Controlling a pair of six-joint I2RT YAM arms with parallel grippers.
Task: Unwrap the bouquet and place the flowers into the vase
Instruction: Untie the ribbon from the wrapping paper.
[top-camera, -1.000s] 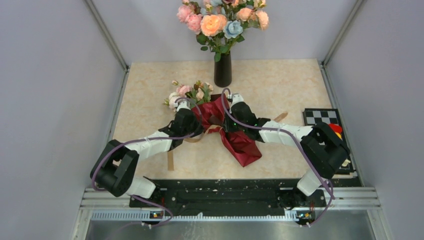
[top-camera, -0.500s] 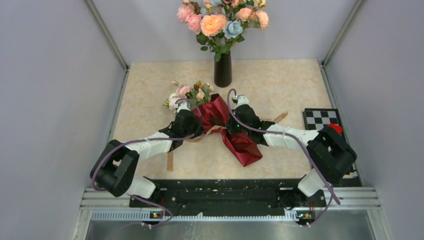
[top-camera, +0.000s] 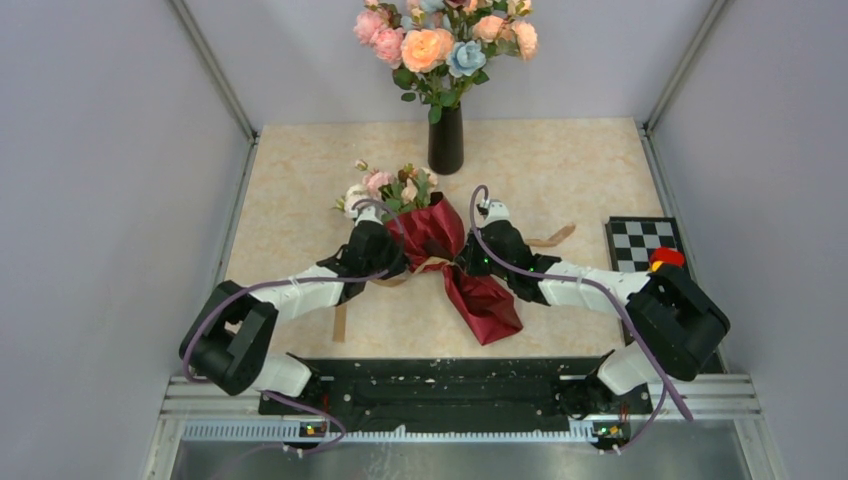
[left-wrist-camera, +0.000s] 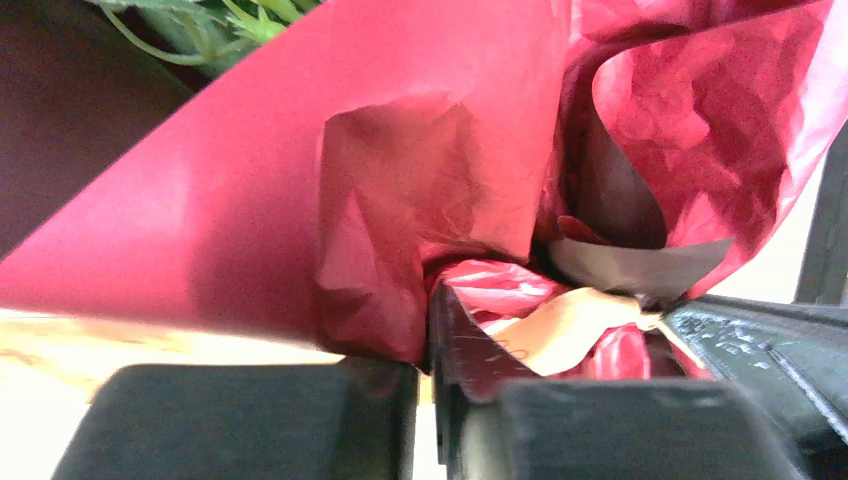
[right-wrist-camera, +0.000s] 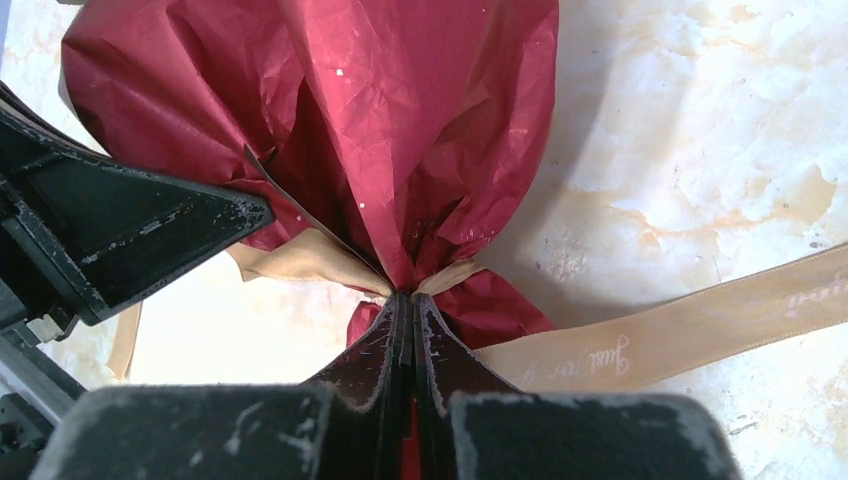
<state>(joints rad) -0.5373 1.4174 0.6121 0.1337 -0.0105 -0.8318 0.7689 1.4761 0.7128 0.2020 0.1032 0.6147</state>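
The bouquet (top-camera: 452, 262) lies mid-table, a maroon paper cone (right-wrist-camera: 400, 110) tied with a tan ribbon (right-wrist-camera: 690, 325). The flowers (top-camera: 388, 186), small and pale, stick out of its wide end toward the back left. Behind it stands the black vase (top-camera: 446, 140), which holds larger bright blooms. My left gripper (top-camera: 398, 250) is shut on a fold of the red paper (left-wrist-camera: 400, 200) on the bouquet's left side. From the right, my right gripper (right-wrist-camera: 405, 300) is shut on the paper at the tied neck, right by the ribbon knot. The stems are hidden inside the wrap.
One ribbon tail (top-camera: 553, 237) trails right across the table, another (top-camera: 340, 320) lies near the front left. A checkerboard card (top-camera: 643, 240) and a red object (top-camera: 668, 257) sit at the right edge. Grey walls enclose the table on three sides.
My right gripper has closed on the bouquet's neck. The bouquet's flowers have shifted a little right, and the right arm's elbow has swung right.
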